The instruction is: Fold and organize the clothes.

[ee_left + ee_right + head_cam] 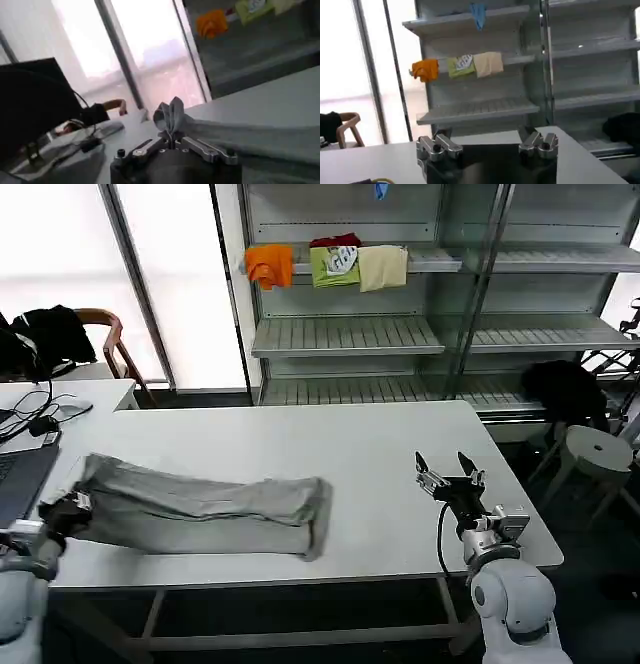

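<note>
A light grey shirt (200, 509) lies stretched in a long band across the front left of the white table (370, 444). My left gripper (70, 506) is at the shirt's left end near the table's front left corner, shut on a bunched fold of the grey cloth (172, 116). In the left wrist view that gripper (171, 134) pinches the fold and the rest of the shirt (260, 137) trails away over the table. My right gripper (449, 468) hovers over the table's front right part, open and holding nothing, well apart from the shirt. Its fingers (440, 146) stand wide apart.
Metal shelves (350, 334) behind the table carry orange, green and cream folded cloths (330, 264). A laptop and cables (25, 444) sit at the left, with a chair and dark garment (55, 334) beyond. A round stool (595, 452) and dark bundle (565, 389) stand at the right.
</note>
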Controlling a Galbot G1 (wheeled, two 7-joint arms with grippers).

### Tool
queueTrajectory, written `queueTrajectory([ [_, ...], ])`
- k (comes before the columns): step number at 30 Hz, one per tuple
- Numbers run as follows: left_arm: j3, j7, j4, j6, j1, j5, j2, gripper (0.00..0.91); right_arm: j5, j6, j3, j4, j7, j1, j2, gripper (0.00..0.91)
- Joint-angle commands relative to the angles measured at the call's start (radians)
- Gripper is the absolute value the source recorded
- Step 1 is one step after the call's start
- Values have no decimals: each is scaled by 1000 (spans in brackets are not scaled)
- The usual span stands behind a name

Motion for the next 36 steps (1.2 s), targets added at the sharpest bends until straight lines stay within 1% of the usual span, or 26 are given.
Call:
queueTrajectory([
  [1,-77,73,20,31,-98,-46,139,0,-32,2,-29,-35,2,11,12,907],
  [2,-64,66,-28,54,-90,-81,121,0,-37,2,-32,-41,4,14,13,907],
  [4,-15,46,-129,101,-66,-135,44,0,-42,2,-34,-47,6,15,13,907],
  [6,23,37,-192,122,-46,-139,-28,0,-48,2,-34,-50,6,14,12,907],
  [7,86,19,-238,144,-30,-139,-90,0,-52,3,-33,-50,6,12,11,907],
  [8,115,16,-249,151,-25,-137,-113,0,-52,3,-32,-50,5,10,11,907],
  [9,162,7,-289,161,-10,-135,-163,0,-54,3,-30,-50,5,8,10,907],
  [10,221,-4,-318,191,-1,-132,-216,0,-57,4,-28,-50,3,5,9,907],
  [12,307,-21,-337,201,5,-104,-261,0,-59,6,-23,-51,2,0,6,907],
  [13,355,-37,-345,225,2,-83,-291,0,-59,6,-20,-51,1,-2,6,907],
  [17,460,-62,-353,248,2,-21,-335,0,-59,16,-4,-51,-2,-21,-2,907],
  [21,529,-81,-338,266,4,14,-359,0,-58,26,9,-52,-4,-32,-7,907],
  [26,573,-106,-305,275,12,40,-378,0,-60,36,16,-51,-15,-37,-9,907],
  [32,582,-111,-273,275,13,54,-392,0,-71,38,6,-52,-18,-32,0,907],
  [34,581,-113,-269,275,16,59,-396,20,-74,40,3,-57,-18,-30,3,907],
  [35,581,-111,-265,275,19,64,-398,514,-76,40,1,-59,-17,-29,3,907],
  [36,581,-109,-263,275,22,73,-400,907,-77,41,0,-62,-17,-29,4,907],
])
